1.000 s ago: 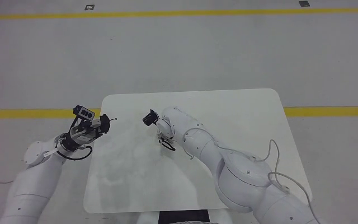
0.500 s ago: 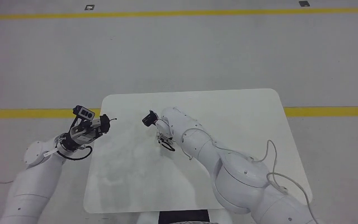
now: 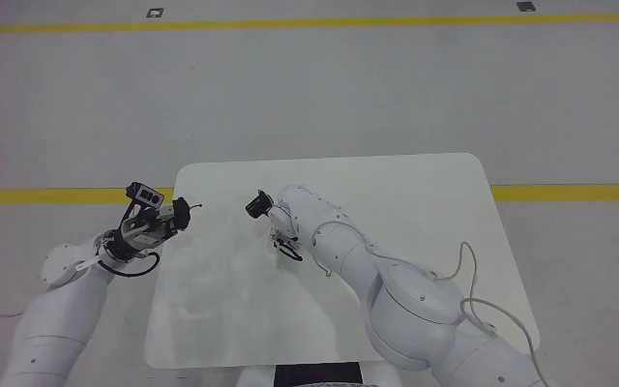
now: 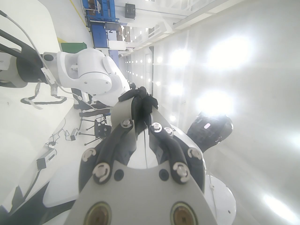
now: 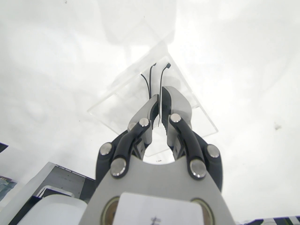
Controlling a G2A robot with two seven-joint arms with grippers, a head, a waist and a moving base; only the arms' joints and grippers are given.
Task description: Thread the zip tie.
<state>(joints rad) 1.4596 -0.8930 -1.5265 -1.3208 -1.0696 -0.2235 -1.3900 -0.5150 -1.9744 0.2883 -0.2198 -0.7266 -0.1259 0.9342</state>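
My left gripper [image 3: 182,213] hangs at the table's left edge, shut on a black zip tie [image 4: 146,141] whose thin end [image 3: 196,205] pokes out toward the table's middle. In the left wrist view the gripper [image 4: 143,101] clamps a bulky black thing between its pads. My right gripper [image 3: 283,240] points down at the table's middle. In its wrist view that gripper [image 5: 160,92] is shut on a second black zip tie [image 5: 161,80], head [image 5: 167,66] away from the wrist. A third tie [image 5: 150,78] lies beside it on a clear plate [image 5: 199,118].
The white table [image 3: 416,193] is bare to the right and toward the front. The clear plate lies flat under the right gripper. The two grippers are about a hand's width or more apart across the table's left half.
The right arm's upper links shifted slightly to the left. Both grippers keep their places and their hold.
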